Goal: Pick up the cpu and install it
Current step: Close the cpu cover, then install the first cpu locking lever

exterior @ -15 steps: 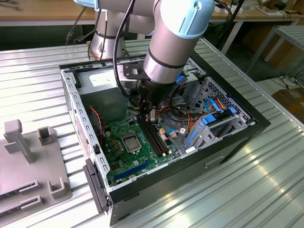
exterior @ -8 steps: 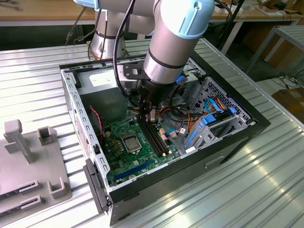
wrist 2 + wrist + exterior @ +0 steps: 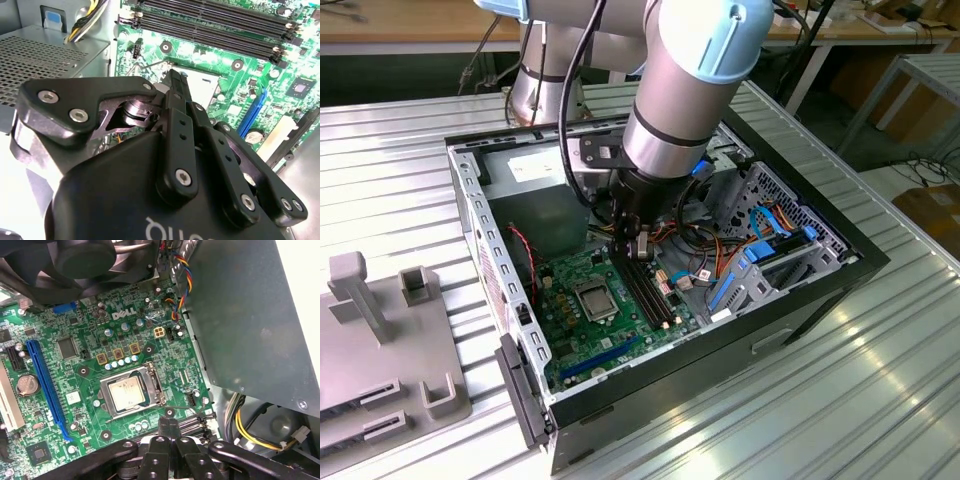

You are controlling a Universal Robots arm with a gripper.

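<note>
The cpu (image 3: 126, 393), a small square chip with a silver-grey top, lies flat inside the metal-framed socket (image 3: 152, 372) on the green motherboard (image 3: 75, 325). In the exterior view the socket (image 3: 595, 298) sits in the middle of the board inside the open computer case. My gripper (image 3: 168, 426) hangs above the board beside the socket, near the memory slots. Its two black fingers are pressed together with nothing visible between them. In the second wrist view the gripper (image 3: 175, 82) points down just in front of the socket (image 3: 202, 85). In the exterior view the gripper (image 3: 638, 247) is to the socket's upper right.
A grey power-supply box (image 3: 250, 315) fills one corner of the case, and a black fan (image 3: 85, 260) overhangs the board. Black memory slots (image 3: 645, 290) run beside the socket. Coloured cables (image 3: 720, 260) and a drive cage (image 3: 785, 235) lie on the exterior view's right. A grey fixture (image 3: 380, 330) stands on the table left.
</note>
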